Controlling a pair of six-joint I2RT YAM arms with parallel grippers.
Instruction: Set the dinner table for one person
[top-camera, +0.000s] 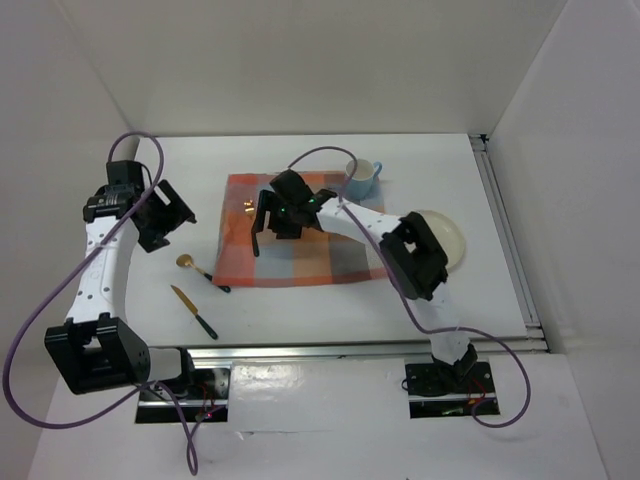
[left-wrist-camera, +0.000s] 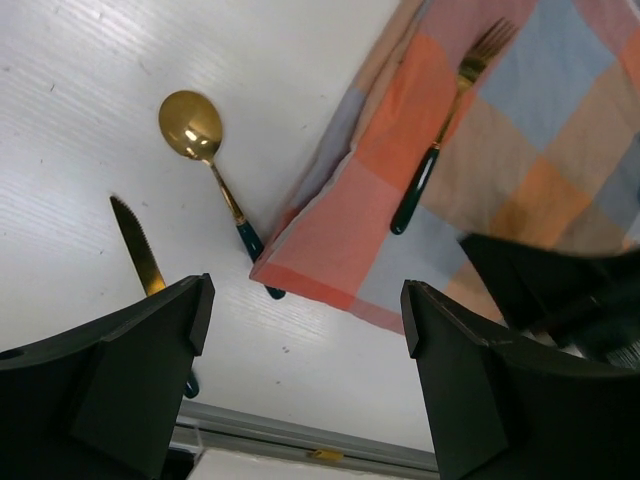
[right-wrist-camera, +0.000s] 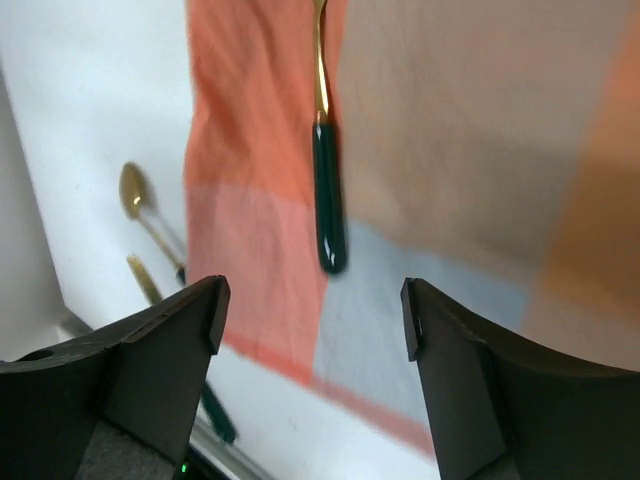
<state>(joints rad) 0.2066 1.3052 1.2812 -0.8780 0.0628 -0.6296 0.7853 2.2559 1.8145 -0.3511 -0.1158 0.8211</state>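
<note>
Step in hand, likely: placing cutlery.
- Right gripper hovering over checked cloth, jaws spread wide, gripping nothing.
- Fork lying on cloth under the gap.
- Left gripper gaping too, empty, hanging above spoon and knife.
- Both resting on bare dinner table, spreading before arm bases.

Next move probably calling for right gripper leaving fork where it lies, heading to plate at right.

Cloth: orange + blue-grey checks. Fork, spoon: gold w/ dark green handles. Knife: gold blade, dark handle. Cup lt blue. Plate cream. Desk plain white. Arms white, cables purple.
</note>
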